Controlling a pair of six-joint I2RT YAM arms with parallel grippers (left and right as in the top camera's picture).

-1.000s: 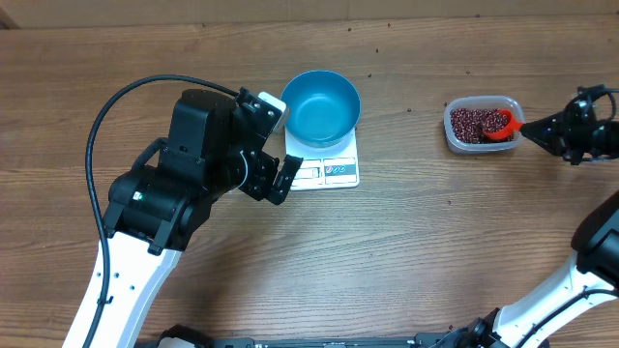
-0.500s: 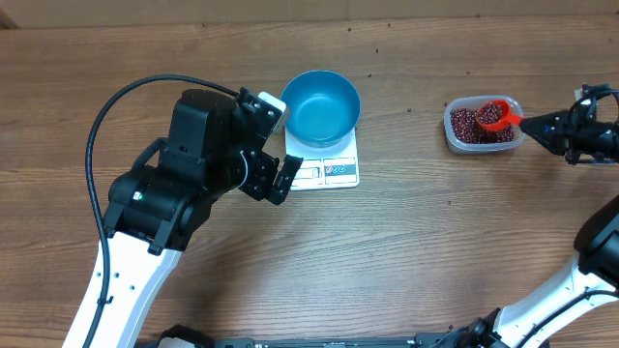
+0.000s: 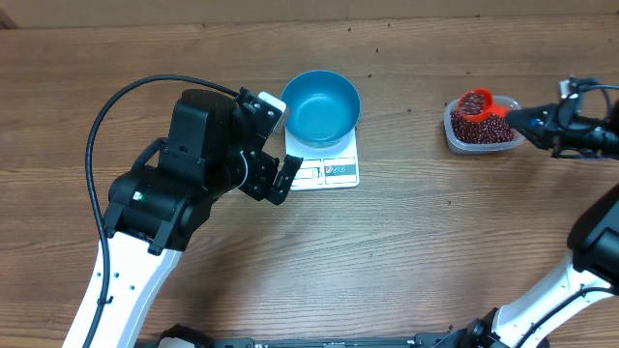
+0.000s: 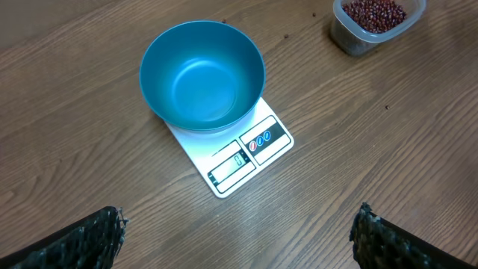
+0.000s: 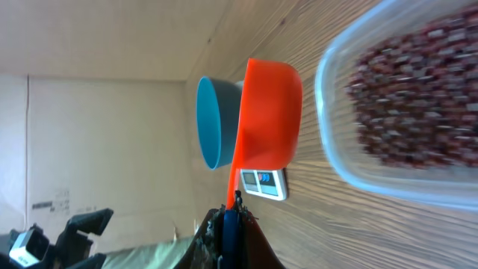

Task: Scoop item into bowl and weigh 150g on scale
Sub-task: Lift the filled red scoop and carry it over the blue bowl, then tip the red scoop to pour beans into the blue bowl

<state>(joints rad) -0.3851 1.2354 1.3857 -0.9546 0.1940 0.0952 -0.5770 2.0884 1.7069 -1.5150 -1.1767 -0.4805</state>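
right pincer point(image 3: 530, 120) clamped on orange scoop point(image 3: 475, 101) above beans point(image 3: 481, 129), left pincer point(image 3: 282, 143) spread wide beside scale point(image 3: 334, 172)

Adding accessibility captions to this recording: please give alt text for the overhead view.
From above: the right fingers hold a loaded red scoop over a clear tub of dark beans at the table's right. Mid-table, an empty blue bowl sits on a white scale, the left fingers open beside it.

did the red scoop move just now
Yes. The red scoop went from the right side of the clear tub to its upper-left corner in the overhead view, toward the bowl.
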